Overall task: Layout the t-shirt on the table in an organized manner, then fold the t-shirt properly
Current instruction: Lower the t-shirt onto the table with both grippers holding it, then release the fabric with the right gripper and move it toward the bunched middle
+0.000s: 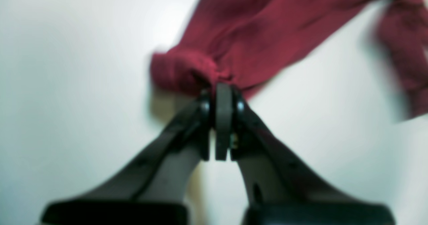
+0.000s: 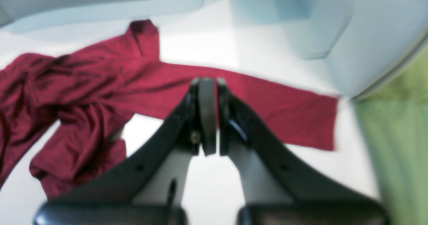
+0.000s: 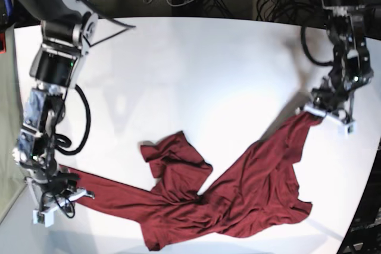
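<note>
- The t-shirt (image 3: 232, 197) lies on the table (image 3: 196, 69), pulled into a long band with a crumpled heap in the middle. Only the left arm holds an end, and the cloth runs out in two strips toward opposite sides.
- The left gripper (image 1: 223, 88) is pressed together on a bunched corner of the t-shirt (image 1: 267, 34). The fabric gathers into a knot right at its tips and fans away ahead of it, so the pinch looks firm enough to drag the cloth.
- The right gripper (image 2: 207, 83) also has its jaws pressed together. The flat strip of the t-shirt (image 2: 274, 111) passes just beyond and beneath its tips, and in the base view the same right gripper (image 3: 50, 203) sits at the end of that strip. It is shut on nothing, above the cloth.
- Behind the right gripper's tips the strip lies smooth. To its side the shirt is still wrinkled and doubled over.
- My reading: the layout step is under way. Pulling from one end is meant to open the heap, but a fold stays lodged between the arms and would need spreading before folding.
</note>
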